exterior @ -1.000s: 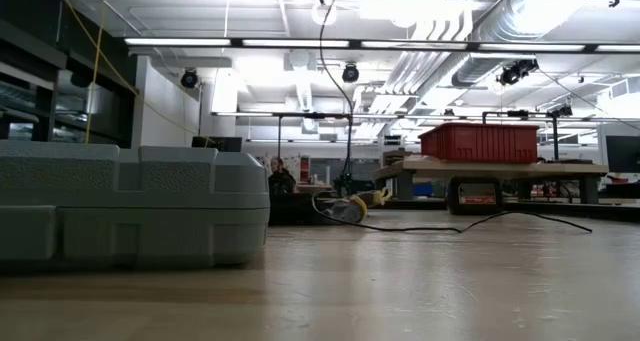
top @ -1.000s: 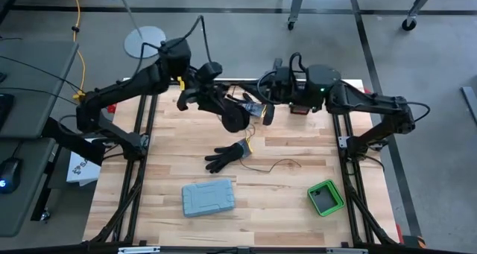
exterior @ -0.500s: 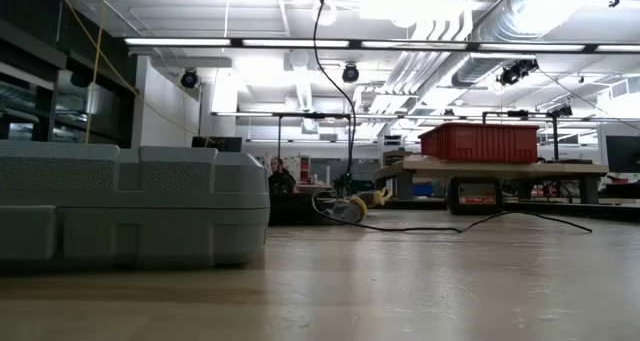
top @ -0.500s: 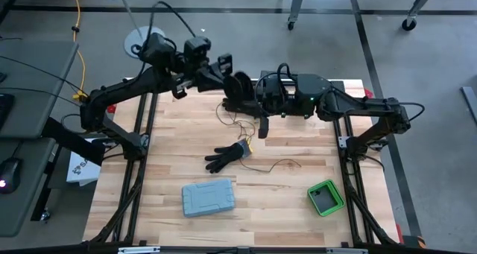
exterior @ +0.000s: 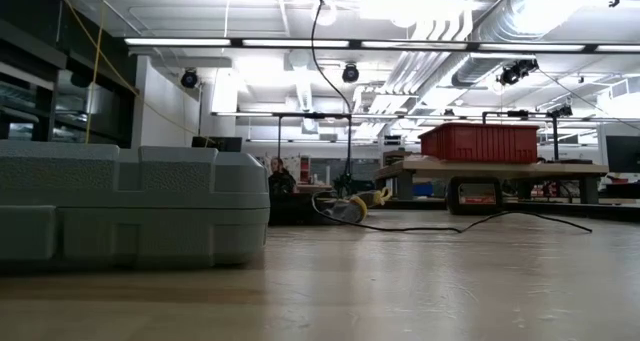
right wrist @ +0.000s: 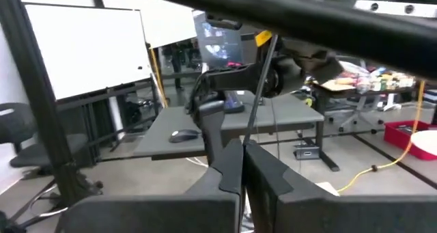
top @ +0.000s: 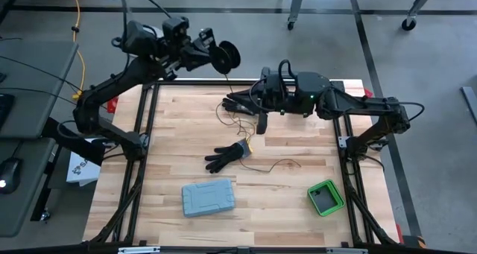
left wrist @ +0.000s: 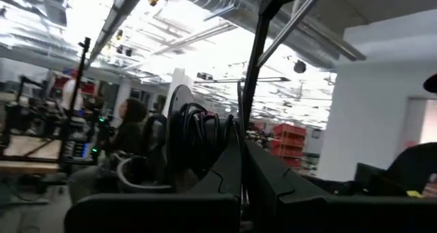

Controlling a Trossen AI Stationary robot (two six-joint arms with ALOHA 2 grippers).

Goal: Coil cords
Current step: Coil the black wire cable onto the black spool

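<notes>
The pale wooden slatted counter (top: pixel 283 202) carries a grey plastic case (top: pixel 209 198) near its front edge and a black work glove (top: pixel 227 156) at its middle. The left gripper (top: pixel 212 54), raised beyond the far edge, has its fingers clenched on a small black spool with two round flanges. From the spool a thin dark wire (top: pixel 277 164) trails down across the counter's middle. The right gripper (top: pixel 250 103) sits near the far edge, fingers clenched on that strand. The wire looks light, limp and tangle-prone, best pinched just beside the spool.

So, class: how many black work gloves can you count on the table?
2: one glove lies flat mid-table, above the grey case; a second glove sits near the far edge beside the right pincer. Others may be hidden.
</notes>
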